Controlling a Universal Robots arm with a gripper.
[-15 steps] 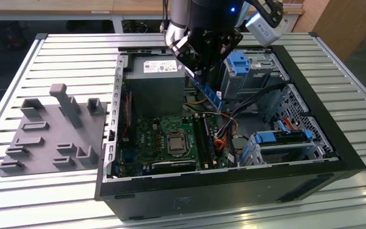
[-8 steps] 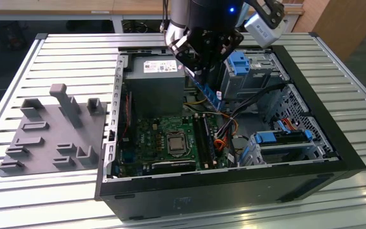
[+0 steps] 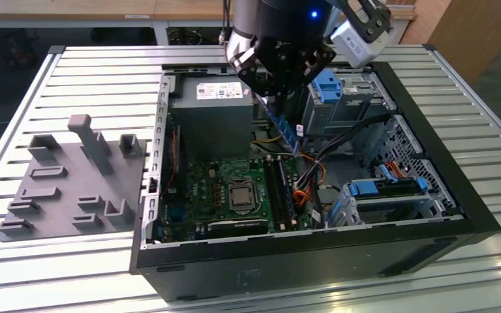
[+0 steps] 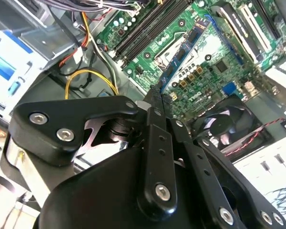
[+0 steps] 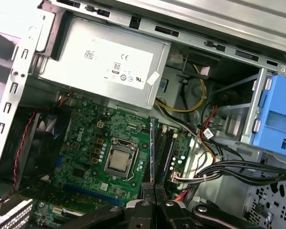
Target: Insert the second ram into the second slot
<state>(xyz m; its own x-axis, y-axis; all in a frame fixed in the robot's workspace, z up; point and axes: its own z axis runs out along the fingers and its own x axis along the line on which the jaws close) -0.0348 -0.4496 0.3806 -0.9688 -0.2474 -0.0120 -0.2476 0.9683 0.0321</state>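
My gripper (image 3: 276, 104) is shut on the second ram (image 3: 287, 128), a thin blue memory stick that hangs on edge from the fingers inside the open computer case. The stick is above the motherboard, over the far end of the long dark memory slots (image 3: 278, 186) and apart from them. In the second wrist view the ram (image 4: 185, 51) reaches out from the black fingertips (image 4: 155, 102) with its dark chips showing, and the slots (image 4: 148, 28) lie beyond it. In the first wrist view the ram (image 5: 151, 148) shows edge-on beside the slots (image 5: 165, 151).
A grey power supply (image 3: 211, 111) stands close to the gripper on the exterior view's left. Blue drive-bay latches (image 3: 333, 85) and cable bundles (image 3: 320, 169) crowd the exterior view's right. The processor socket (image 3: 239, 195) lies beside the slots. A grey fixture block (image 3: 68, 182) sits outside the case.
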